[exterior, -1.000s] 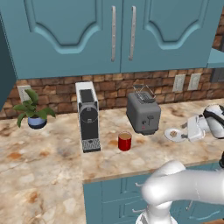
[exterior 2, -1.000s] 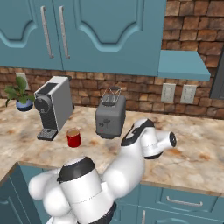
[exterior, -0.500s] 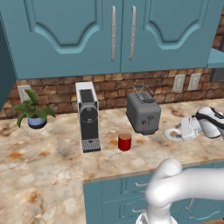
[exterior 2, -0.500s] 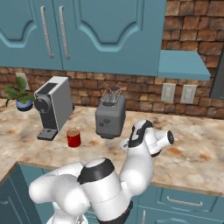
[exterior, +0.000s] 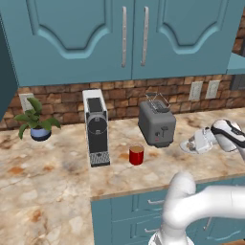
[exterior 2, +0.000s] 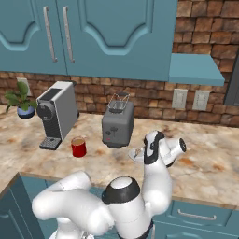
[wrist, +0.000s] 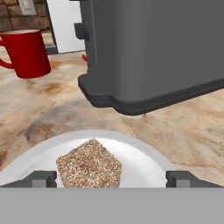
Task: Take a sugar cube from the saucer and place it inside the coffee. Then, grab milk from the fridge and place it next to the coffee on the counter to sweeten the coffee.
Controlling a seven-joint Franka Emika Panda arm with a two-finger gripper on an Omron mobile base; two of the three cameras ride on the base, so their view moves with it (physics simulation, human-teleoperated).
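A brown speckled sugar cube (wrist: 89,164) lies on the white saucer (wrist: 144,151), close in front of the hand. My gripper (wrist: 111,179) is open, and its two fingertips (wrist: 41,178) stand wide on either side of the cube without touching it. From the left base view the gripper (exterior: 198,142) hangs low over the saucer (exterior: 185,146), right of the toaster. The coffee, a red cup (exterior: 136,154), stands on the marbled counter (exterior: 57,177) left of the toaster, also seen as the red cup (wrist: 27,53). The milk and the fridge are out of view.
A grey toaster (exterior: 156,124) stands just behind the saucer, between it and the cup. The black-and-white coffee machine (exterior: 96,127) is left of the cup, and a potted plant (exterior: 34,123) is at the far left. Teal cabinets hang above.
The hand has slid left and down, closing in on the saucer beside the toaster. The cup, toaster and machine have stayed put.
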